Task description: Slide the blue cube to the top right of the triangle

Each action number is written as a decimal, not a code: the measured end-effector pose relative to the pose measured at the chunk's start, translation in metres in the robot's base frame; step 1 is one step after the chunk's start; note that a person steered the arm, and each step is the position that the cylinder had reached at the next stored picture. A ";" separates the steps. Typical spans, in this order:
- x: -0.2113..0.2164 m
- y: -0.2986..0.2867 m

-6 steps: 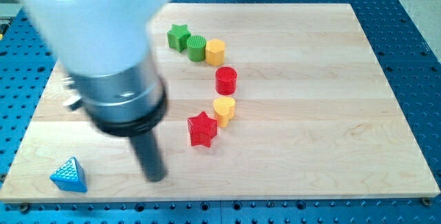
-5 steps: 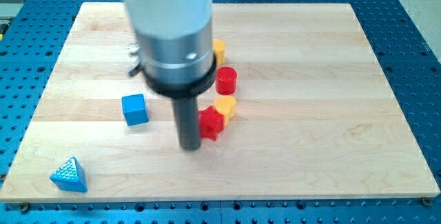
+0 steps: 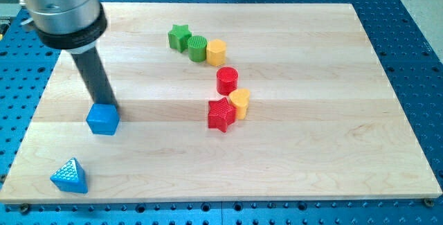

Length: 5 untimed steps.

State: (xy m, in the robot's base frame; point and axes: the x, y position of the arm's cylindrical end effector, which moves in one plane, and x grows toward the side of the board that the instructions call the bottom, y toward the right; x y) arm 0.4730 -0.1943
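Observation:
The blue cube (image 3: 103,119) lies on the left part of the wooden board (image 3: 311,149). The blue triangle (image 3: 70,176) lies near the board's bottom left corner, below and a little left of the cube. My tip (image 3: 107,106) touches the cube's upper edge from the view's top. The rod rises from there up and left to the arm's body at the view's top left.
A green star (image 3: 179,37), a green cylinder (image 3: 198,48) and a yellow block (image 3: 217,51) form a row near the top centre. A red cylinder (image 3: 227,80), a yellow heart (image 3: 240,102) and a red star (image 3: 221,114) lie below them.
The arm swung from the board's middle to the upper left. The blue cube has moved down and left toward the triangle. The red star and yellow heart have shifted right.

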 end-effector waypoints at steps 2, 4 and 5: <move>0.008 0.011; 0.002 0.034; 0.024 -0.013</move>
